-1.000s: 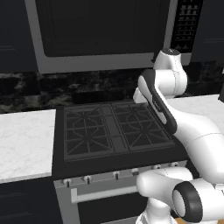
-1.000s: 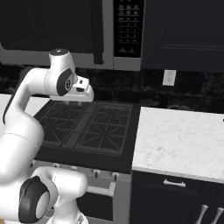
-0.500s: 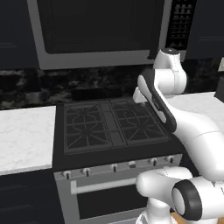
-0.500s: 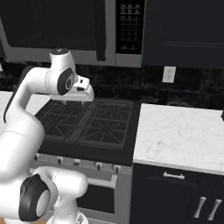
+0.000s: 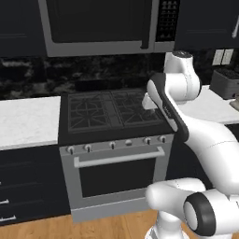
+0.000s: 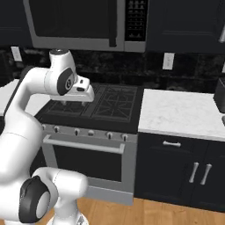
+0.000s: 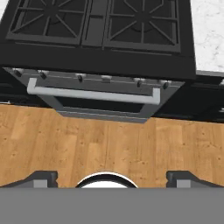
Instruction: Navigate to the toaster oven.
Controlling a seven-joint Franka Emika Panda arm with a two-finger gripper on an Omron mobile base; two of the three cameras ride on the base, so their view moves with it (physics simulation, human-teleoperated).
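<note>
The toaster oven is out of view. My gripper [image 7: 113, 179] is open; its two dark fingertips [image 7: 41, 178] stand wide apart with nothing between them. It hangs over the floor in front of the black gas stove [image 5: 112, 109] and looks down at the oven door handle [image 7: 92, 94] and the wooden floor [image 7: 109, 140]. In the right base view the hand [image 6: 82, 91] shows in front of the stove's [image 6: 94, 101] left burners. A smaller dark grey slot toaster [image 5: 226, 83] stands on the white counter to the right of the stove.
A steel-framed black microwave [image 5: 100, 25] hangs above the stove. White marble counters [image 6: 180, 112] [image 5: 25, 121] flank it over dark cabinets [image 6: 180, 171]. A dark object [image 6: 220, 94] shows at the right edge of the right-hand counter. Wooden floor lies before the oven.
The whole picture has shifted: the base has backed away from the stove and drifted right, so the oven front, floor and right-hand counter now show. The arm holds its pose.
</note>
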